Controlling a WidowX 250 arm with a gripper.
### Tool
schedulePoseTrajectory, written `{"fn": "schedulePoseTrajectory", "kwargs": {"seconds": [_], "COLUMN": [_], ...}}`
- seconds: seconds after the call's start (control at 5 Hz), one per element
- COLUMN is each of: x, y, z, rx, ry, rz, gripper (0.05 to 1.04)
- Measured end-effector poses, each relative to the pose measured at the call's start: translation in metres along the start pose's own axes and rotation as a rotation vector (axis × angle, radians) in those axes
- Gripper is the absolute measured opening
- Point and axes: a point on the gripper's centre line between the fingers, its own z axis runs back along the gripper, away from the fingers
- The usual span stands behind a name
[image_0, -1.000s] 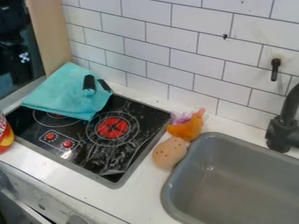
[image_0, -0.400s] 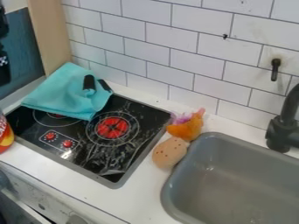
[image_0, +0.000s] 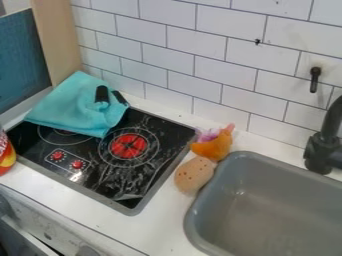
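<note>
"Where's the cloth (image_0: 73, 107)?"

"Rumpled over the stove's (image_0: 100, 172) back left part, and there it lies. I'd call it set down; whether anything's left to do with it, I can't judge from here."

"And your gripper?"

"Can't tell: released, clenched or grasping, I couldn't say."

"Count them for me!"

"One cloth, two black pieces at its right side, one stove, two red knobs (image_0: 67, 160). Between stove and sink (image_0: 267, 215), one orange toy (image_0: 215, 147) with a purple bit beside it, one tan lump (image_0: 193, 176) just in front. One sink, one faucet (image_0: 322, 150), one red container (image_0: 6, 154) at the left edge."
</note>
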Motion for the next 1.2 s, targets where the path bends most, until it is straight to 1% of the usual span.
{"fn": "schedulePoseTrajectory", "kwargs": {"seconds": [0.2,0.4,0.6,0.8,1.0,1.2], "x": [-0.003,-0.004,-0.011,-0.020,-0.024,-0.023], "y": [0.010,0.012,0.007,0.005,0.006,0.001], "z": [-0.009,-0.018,-0.028,-0.032,-0.039,-0.044], "rx": [0.026,0.035,0.022,0.016,0.034,0.015], "ry": [0.023,0.018,0.044,0.096,0.112,0.095], "rz": [0.009,0.012,-0.006,-0.014,-0.020,-0.021], "gripper": [1.001,1.000,1.001,1.001,1.001,1.000]}}
